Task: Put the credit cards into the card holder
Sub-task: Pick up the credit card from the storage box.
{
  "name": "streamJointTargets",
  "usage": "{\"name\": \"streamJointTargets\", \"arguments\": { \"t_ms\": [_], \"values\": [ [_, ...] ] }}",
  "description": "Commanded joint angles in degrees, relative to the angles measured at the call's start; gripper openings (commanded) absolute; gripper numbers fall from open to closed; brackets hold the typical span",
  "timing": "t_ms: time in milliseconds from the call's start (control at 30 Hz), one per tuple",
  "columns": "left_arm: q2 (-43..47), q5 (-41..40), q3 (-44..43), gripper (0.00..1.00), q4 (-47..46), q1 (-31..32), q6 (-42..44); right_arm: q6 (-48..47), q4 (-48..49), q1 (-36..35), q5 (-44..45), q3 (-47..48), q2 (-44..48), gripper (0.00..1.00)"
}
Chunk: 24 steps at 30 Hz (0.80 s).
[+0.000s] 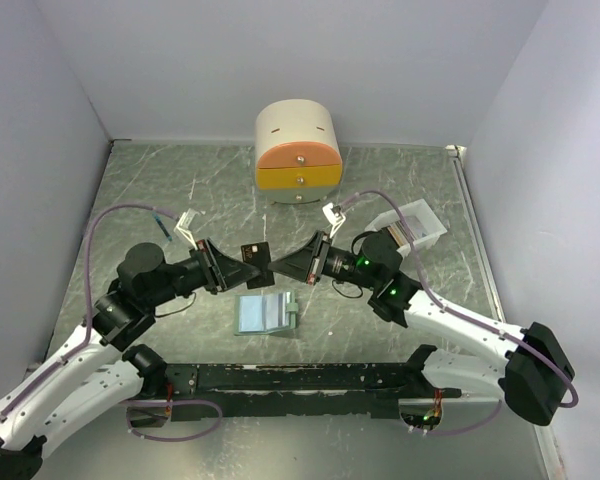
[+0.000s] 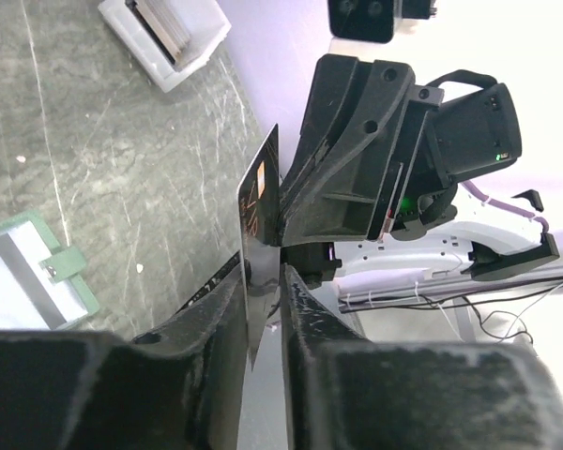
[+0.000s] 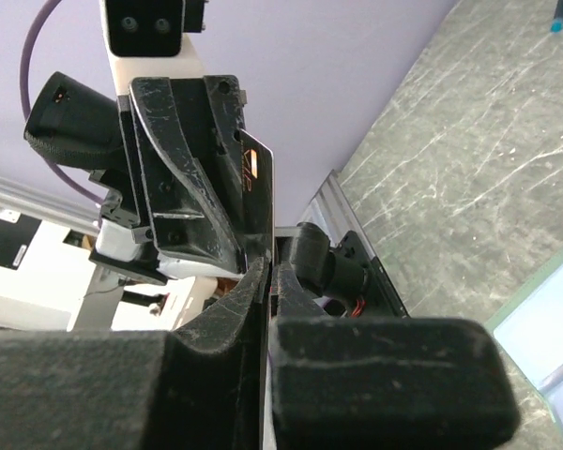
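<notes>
With one dark credit card held by the right gripper and the left closing on it, the two grippers are meeting tip to tip above the middle of the table. The left gripper is reaching in from the left and the right gripper from the right, with the card standing on edge between them, clear of the tabletop.

In the left wrist view the left gripper is closing on the lower part of the credit card, its fingers still slightly apart. The right gripper is facing it and touching the card's other edge. In the right wrist view the right gripper is squeezing the credit card in a narrow slit, and only it is gripping the card yet. The card is showing an orange mark on its dark face.

The card holder is lying open and flat on the table just on the near side of the grippers, its pale blue pockets facing up and its grey-green flap to the right. It is untouched by either arm, and is showing at the edge of both wrist views.

The remaining credit cards are standing stacked in a white tray to the right, behind the right arm. A round cream-and-orange drawer box is sitting at the far edge of the table.
</notes>
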State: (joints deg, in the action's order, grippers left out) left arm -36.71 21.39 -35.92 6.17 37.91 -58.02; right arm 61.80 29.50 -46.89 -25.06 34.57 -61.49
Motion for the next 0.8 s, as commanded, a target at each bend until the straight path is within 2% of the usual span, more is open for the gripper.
{"name": "streamJointTargets", "arguments": {
  "t_ms": [0,67,133,233,333,367,533,633,767],
  "values": [
    [2.4,-2.6,0.4,0.21,-2.0,-0.2,-0.8,0.0,0.9,-0.5,0.8,-1.3,0.9,0.00],
    [2.6,-3.6,0.4,0.09,-0.9,-0.2,-0.5,-0.9,-0.5,-0.5,1.3,-1.2,1.2,0.00],
    [2.5,-4.7,-0.3,0.07,1.5,-0.3,0.1,-2.1,-2.1,-0.5,1.6,-0.7,1.3,0.00],
    [2.6,-5.4,-1.4,0.07,4.0,-0.2,1.8,-4.5,-7.2,-0.6,3.5,0.1,2.2,0.18],
    [3.2,-7.3,-2.6,0.07,7.6,-0.2,3.0,-5.5,-15.3,-0.6,7.9,0.8,3.7,0.41],
    [3.3,-8.1,-3.0,0.07,9.4,-0.2,3.7,-6.5,-17.7,-0.6,9.0,1.2,3.9,0.43],
    [1.5,-11.5,-3.5,0.07,17.7,-0.2,6.7,-10.0,-27.4,-0.6,13.3,2.6,2.1,0.41],
    [-0.5,-9.4,-2.1,0.07,18.6,-0.2,7.8,-9.3,-27.6,-1.2,12.0,1.9,-0.9,0.37],
    [-0.8,-8.6,1.4,0.07,17.7,-0.2,7.3,-9.4,-28.1,-3.7,13.3,2.1,-6.4,0.36]
  ]
}}
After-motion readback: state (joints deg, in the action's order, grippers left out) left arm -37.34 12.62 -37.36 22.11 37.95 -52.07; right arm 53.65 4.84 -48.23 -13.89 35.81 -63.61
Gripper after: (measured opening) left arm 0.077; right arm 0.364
